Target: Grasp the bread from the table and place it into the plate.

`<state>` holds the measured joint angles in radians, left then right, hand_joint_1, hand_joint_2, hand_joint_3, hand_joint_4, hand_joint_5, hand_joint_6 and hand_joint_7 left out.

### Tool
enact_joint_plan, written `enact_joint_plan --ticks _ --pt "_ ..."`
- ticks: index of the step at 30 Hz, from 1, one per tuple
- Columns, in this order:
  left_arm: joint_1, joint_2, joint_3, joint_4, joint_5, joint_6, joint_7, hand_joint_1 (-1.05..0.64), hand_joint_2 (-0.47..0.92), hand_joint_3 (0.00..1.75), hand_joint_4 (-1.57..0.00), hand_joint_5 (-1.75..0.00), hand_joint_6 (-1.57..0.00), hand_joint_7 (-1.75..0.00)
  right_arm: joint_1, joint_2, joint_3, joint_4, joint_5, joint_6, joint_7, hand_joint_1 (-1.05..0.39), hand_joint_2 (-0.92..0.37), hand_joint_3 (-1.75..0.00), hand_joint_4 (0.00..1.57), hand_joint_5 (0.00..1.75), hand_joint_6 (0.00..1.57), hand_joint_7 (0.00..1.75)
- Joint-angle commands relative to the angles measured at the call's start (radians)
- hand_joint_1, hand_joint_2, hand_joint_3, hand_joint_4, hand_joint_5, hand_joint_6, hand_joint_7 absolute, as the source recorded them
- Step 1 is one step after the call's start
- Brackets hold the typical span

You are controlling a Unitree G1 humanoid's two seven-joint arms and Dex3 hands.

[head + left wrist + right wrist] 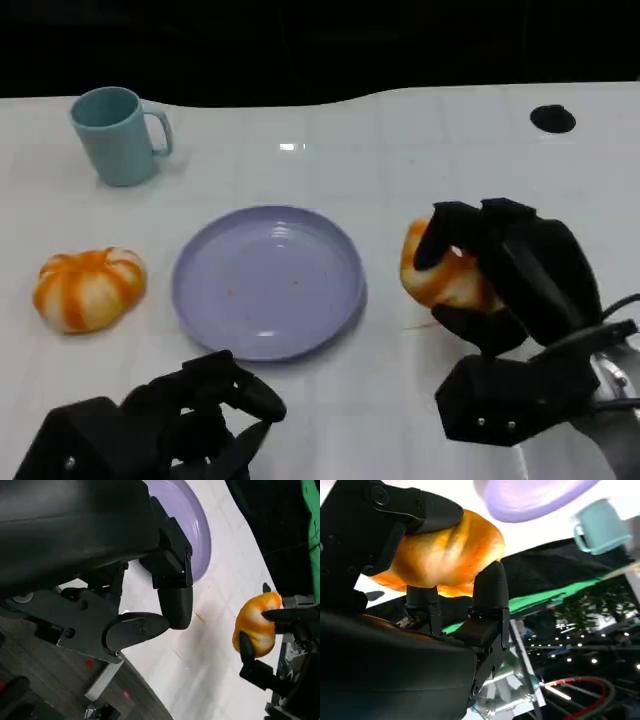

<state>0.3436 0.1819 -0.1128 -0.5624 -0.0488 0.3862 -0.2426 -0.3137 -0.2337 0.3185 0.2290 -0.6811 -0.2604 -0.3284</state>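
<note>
Bread (443,272) clamped between right hand (505,285) fingers (452,232), beside plate (268,281), left hand (205,405) fingers curled, holding nothing

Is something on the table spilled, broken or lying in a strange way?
Nothing stands out. The cup stands upright, the plate lies flat with a few tiny specks, one bread rests left of it, and the right hand holds the other.

- It looks like a big show hall or lab, not a home.
- The white table (330,130) stands in a dark room.
- Many small ceiling lights (570,652) and a green banner (545,597) show behind.
</note>
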Motion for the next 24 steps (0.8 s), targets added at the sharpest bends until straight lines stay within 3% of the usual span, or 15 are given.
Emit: enact_joint_plan --ticks 1,11,24 --pt "0.003 0.006 0.0 0.002 0.01 -0.01 0.012 -0.24 0.79 0.69 -0.64 -1.75 -0.6 -1.32 -0.036 0.019 0.004 0.004 0.011 -0.017 0.011 -0.13 -0.19 -1.44 1.0 1.75 0.81 1.68" --pt "0.008 0.006 -0.002 0.003 0.023 -0.014 0.01 -0.23 0.79 0.68 -0.62 -1.75 -0.61 -1.32 -0.105 0.096 0.057 0.1 -0.004 -0.034 -0.008 -0.08 -0.16 -1.45 1.02 1.75 0.82 1.68" --pt "0.014 0.003 -0.004 0.007 0.026 -0.026 0.008 -0.24 0.78 0.69 -0.65 -1.75 -0.61 -1.32 -0.252 0.218 0.111 0.355 0.001 -0.091 -0.059 -0.12 -0.18 -1.49 1.03 1.75 0.78 1.75"
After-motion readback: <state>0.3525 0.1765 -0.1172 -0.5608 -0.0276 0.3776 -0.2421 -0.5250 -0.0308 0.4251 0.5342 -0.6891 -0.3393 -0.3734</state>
